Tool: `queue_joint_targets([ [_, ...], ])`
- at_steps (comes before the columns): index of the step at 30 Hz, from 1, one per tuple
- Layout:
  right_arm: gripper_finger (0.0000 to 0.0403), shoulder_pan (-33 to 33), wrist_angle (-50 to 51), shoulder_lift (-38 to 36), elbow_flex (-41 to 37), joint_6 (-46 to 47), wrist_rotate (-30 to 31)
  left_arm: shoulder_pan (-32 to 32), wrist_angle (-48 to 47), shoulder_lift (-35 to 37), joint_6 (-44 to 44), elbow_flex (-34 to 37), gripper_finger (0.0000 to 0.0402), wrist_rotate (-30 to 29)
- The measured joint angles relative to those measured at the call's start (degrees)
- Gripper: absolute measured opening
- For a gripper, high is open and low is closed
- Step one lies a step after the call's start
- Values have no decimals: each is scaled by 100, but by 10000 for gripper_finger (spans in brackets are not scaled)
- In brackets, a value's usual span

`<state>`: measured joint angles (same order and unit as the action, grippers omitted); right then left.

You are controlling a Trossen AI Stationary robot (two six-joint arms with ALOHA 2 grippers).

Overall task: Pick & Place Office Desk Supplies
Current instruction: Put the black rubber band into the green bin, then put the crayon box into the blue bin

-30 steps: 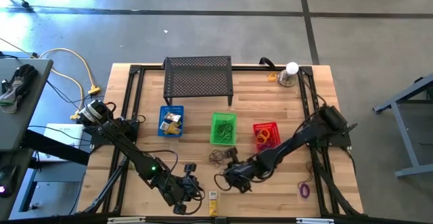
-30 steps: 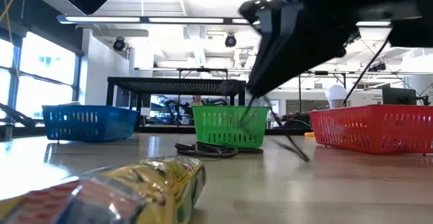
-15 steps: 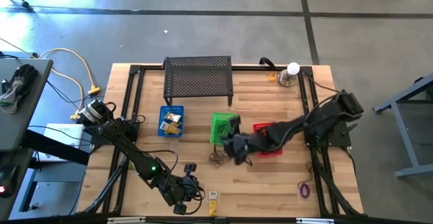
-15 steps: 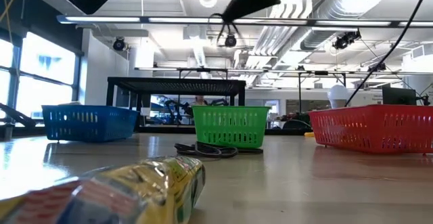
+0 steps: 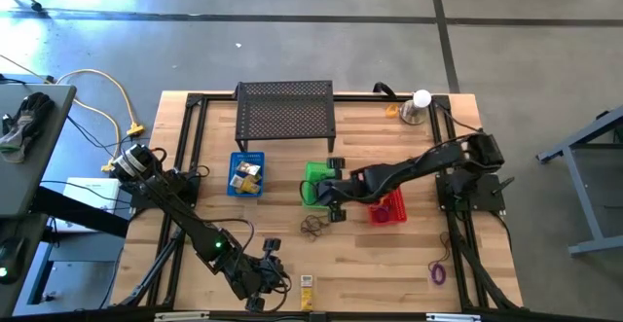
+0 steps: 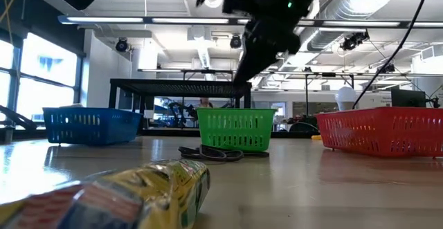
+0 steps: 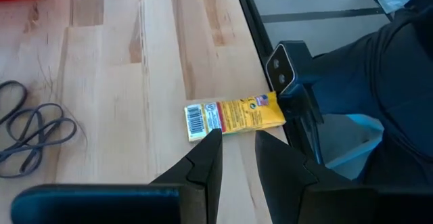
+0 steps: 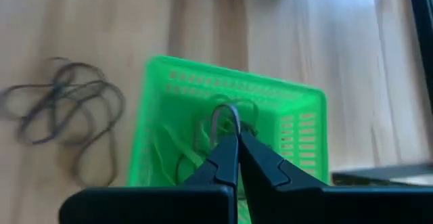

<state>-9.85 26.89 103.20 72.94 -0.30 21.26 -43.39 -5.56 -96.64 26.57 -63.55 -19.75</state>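
My right gripper (image 8: 233, 139) hangs over the green basket (image 5: 313, 176), shut on a thin dark loop (image 8: 225, 112). More loops lie inside the basket. A pile of dark loops (image 5: 313, 227) rests flat on the table just near of the basket. A yellow packet (image 7: 233, 116) lies flat by the table's near edge. My left gripper (image 7: 237, 149) hovers just short of it, open, with nothing between its fingers. A purple loop (image 5: 438, 271) lies at the near right. My right gripper pinches the dark loop between its two shut fingertips (image 8: 226, 149). Only a short bow of the loop (image 8: 233, 110) shows past the tips. The fingers slant down from the table's right side, and the loop is clear of the table, above the green basket.
A blue basket (image 5: 245, 174) with yellow items stands left of the green one and a red basket (image 5: 387, 205) right of it. A black mesh shelf (image 5: 285, 113) stands at the far middle, a silver cup with a white ball (image 5: 416, 108) at the far right.
My right gripper has risen from the table's near middle and gone toward the far edge, rolling as it went, until it stands over the green basket. The dark loop has come off the table with it. The pile of dark loops stays where it was.
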Motion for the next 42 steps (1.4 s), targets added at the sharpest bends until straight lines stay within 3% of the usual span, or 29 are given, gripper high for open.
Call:
queue_joint_targets([
  [11, 23, 161, 116, 147, 7, 516, -28, -29, -10, 0, 22, 60, 85, 0],
  [16, 86, 163, 159, 126, 3, 653, 122, -29, 1, -1, 96, 79, 85, 1],
  [22, 176, -56, 52, 23, 8, 629, 1095, -29, 7, -2, 470, 79, 85, 12],
  [26, 213, -324, -69, -177, 8, 715, 1321, -29, 22, -1, 472, 81, 85, 17],
  [29, 222, -580, -86, -359, 14, 1053, 1214, -31, 25, -2, 366, 83, 85, 21],
  [34, 224, -1057, -135, -427, 7, 1644, 379, 4, 7, -2, -77, 83, 85, 186],
  [38, 224, -1381, -194, -449, 11, 2343, -346, 147, 4, -2, -342, 83, 86, 645],
  [42, 224, -1703, -490, -449, 9, 3190, -513, 403, 2, -2, -287, 83, 86, 1610],
])
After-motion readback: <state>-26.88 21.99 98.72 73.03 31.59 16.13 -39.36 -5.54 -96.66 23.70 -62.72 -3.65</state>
